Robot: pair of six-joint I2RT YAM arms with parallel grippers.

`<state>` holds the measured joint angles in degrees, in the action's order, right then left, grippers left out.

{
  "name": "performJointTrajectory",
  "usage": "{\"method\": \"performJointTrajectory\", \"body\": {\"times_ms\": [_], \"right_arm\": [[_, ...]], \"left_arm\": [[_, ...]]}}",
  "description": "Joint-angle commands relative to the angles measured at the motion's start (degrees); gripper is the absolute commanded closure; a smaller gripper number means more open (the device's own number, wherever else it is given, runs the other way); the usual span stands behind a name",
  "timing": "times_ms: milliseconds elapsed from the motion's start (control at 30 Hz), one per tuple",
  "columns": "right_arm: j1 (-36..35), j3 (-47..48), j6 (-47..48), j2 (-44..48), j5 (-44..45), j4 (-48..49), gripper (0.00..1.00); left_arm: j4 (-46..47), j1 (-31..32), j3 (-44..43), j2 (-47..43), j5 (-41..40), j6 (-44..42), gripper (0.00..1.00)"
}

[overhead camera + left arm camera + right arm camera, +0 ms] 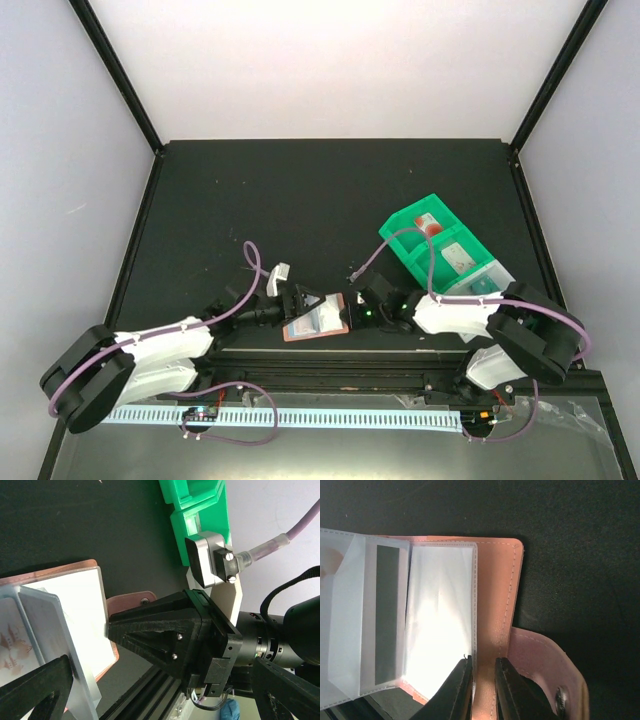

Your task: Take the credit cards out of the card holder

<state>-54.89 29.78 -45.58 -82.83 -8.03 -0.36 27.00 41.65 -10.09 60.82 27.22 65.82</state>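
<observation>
**Matt leather look, glossy sleeves, hard black plastic**

The holder [495, 595] under the right claw [482, 667] has a salmon, leather-like skin. It is matt and faintly grained, with pale stitching along its edge. Its pockets [440, 625], left of the claw tips, are thin clear plastic, glossy enough to glare white. The card [386, 615] further left looks like smooth plastic with a dull dark stripe. The tab [545, 670] just right of the claw carries a shiny metal snap [561, 697]. The claw itself is black plastic, smooth with a slight sheen on the fingers and finely ridged on its body. The worktop [570, 540] around it is matt black and lightly speckled. Back past the claw's wrist, the bin [195, 505] is bright green hard plastic.
</observation>
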Motion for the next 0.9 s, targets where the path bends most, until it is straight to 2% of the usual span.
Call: {"method": "performJointTrajectory", "body": {"times_ms": [0,200,400,533,767,833,867], "right_arm": [[-0.9,-2.65,-2.85,-0.5,-1.96,3.3,0.87],[-2.12,-4.1,-4.73,0.51,-2.09,4.62,0.87],[-2.15,-3.88,-3.72,5.4,2.46,-0.02,0.87],[-2.15,-3.85,-3.48,8.54,4.34,-2.25,0.87],[-2.18,-2.4,-3.58,10.7,3.25,-2.26,0.87],[-2.15,-1.71,-3.54,10.96,2.5,-1.82,0.87],[-2.15,-1.35,-3.52,10.97,1.95,-1.49,0.88]], "left_arm": [[2.24,0.95,-3.14,1.34,-0.45,-0.27,0.01],[2.92,2.06,-5.03,4.65,-0.07,-0.98,0.01],[2.6,2.73,-5.35,5.47,-0.27,-1.5,0.01],[-1.1,2.74,-5.29,3.93,-1.4,-3.05,0.01],[-10.98,2.41,-4.99,-0.79,-5.93,-5.85,0.11],[-12.35,2.23,-4.8,-1.64,-6.75,-6.41,0.17],[-12.64,2.19,-4.58,-1.95,-7.07,-6.49,0.24]]}}
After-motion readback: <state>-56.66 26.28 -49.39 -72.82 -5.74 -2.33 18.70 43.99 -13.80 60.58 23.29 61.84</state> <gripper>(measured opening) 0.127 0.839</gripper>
